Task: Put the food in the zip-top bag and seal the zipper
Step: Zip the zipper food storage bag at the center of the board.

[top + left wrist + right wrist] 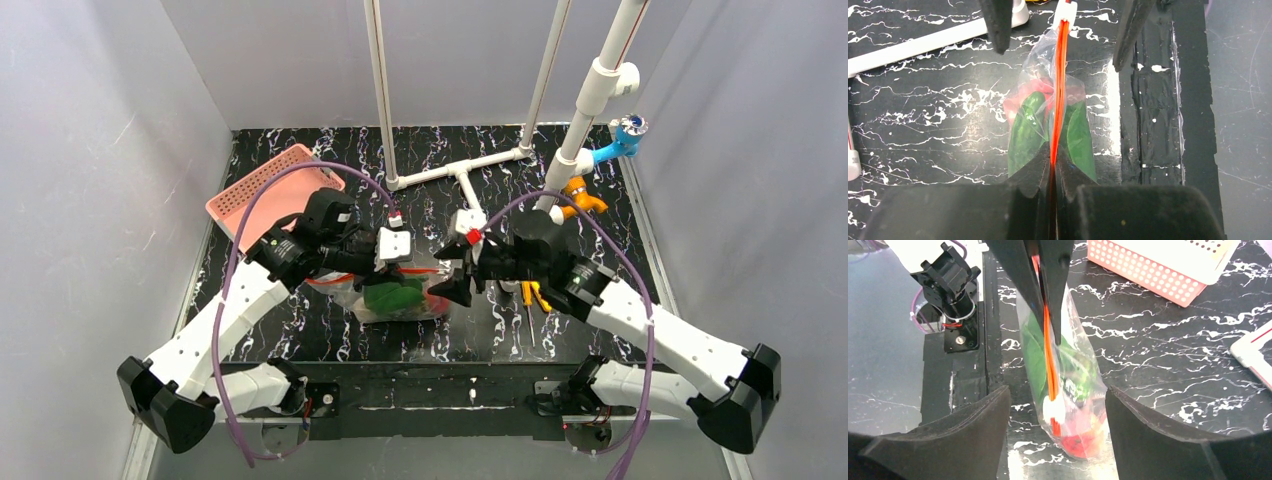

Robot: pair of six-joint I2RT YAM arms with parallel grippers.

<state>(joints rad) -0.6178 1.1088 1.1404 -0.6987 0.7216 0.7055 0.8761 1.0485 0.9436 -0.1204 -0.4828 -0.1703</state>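
The clear zip-top bag [400, 297] hangs just above the table's middle with green and red food [1028, 131] inside it. My left gripper [1053, 161] is shut on the red-orange zipper [1060, 85] near the bag's middle. The white slider [1054, 409] sits near the right end of the strip. My right gripper [1055, 415] stands open around that end, its fingers [975, 432] wide on both sides and touching nothing. From above, my left gripper [395, 262] and my right gripper [456, 272] face each other over the bag.
A pink perforated basket [272, 193] stands at the back left. Yellow-handled tools [530, 296] lie under the right arm. A white pipe frame [462, 168] rises at the back middle, with orange and blue fittings [582, 196] at the back right.
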